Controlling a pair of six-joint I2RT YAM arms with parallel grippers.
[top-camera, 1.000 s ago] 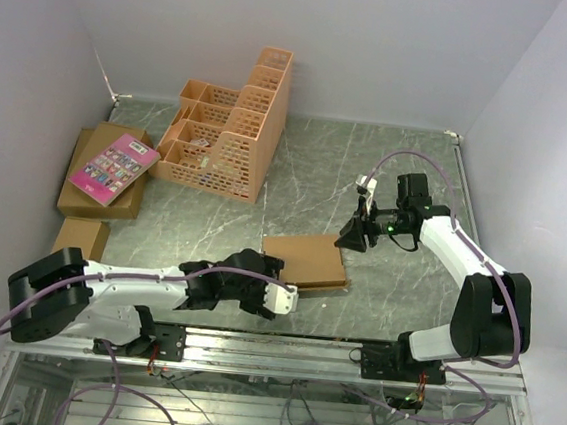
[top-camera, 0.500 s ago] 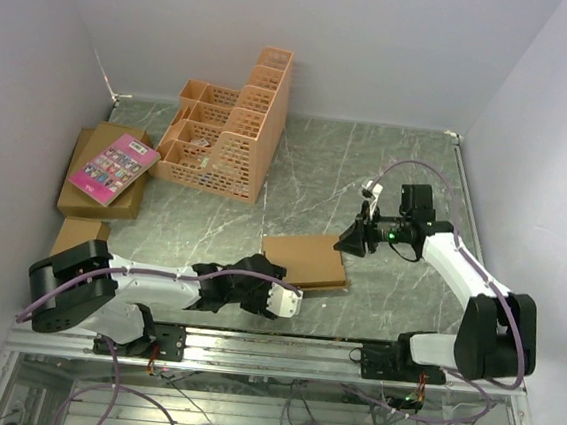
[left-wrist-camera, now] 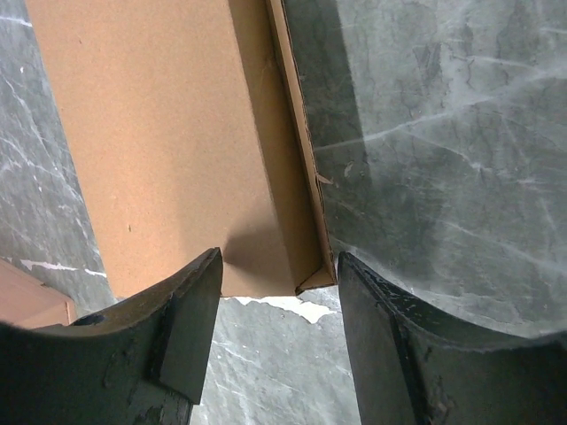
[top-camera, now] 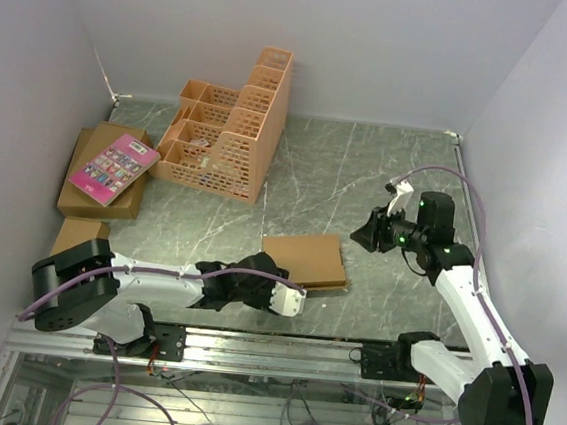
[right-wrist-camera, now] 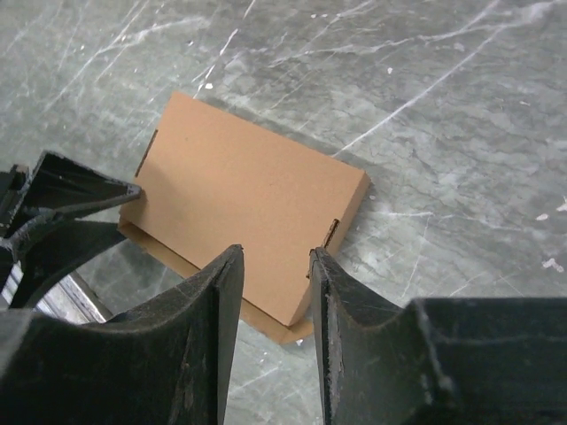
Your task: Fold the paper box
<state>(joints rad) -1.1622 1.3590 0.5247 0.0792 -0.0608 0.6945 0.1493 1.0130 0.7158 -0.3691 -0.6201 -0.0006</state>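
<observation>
Left jaws released, straddling paper box (top-camera: 304, 260) edge at 6 o'clock; right jaws parted, empty, 3 o'clock. Risk: pinch may skid unbraced box.

right gripper (right-wrist-camera: 275, 257) drawn back from the paper box (top-camera: 304, 259), left gripper (left-wrist-camera: 279, 266) narrowed around its corner

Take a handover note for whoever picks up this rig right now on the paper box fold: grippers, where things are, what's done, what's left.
Left gripper: jaws open, straddling a near corner of the paper box, not clamped.
Right gripper: jaws narrowly open, empty, hovering off the box's right side.
Box: lying flat mid-table, top panel down.
Done: looks largely folded shut.
Left: a strip sticks out along one edge; probably tuck or press it, then check the closure.
</observation>
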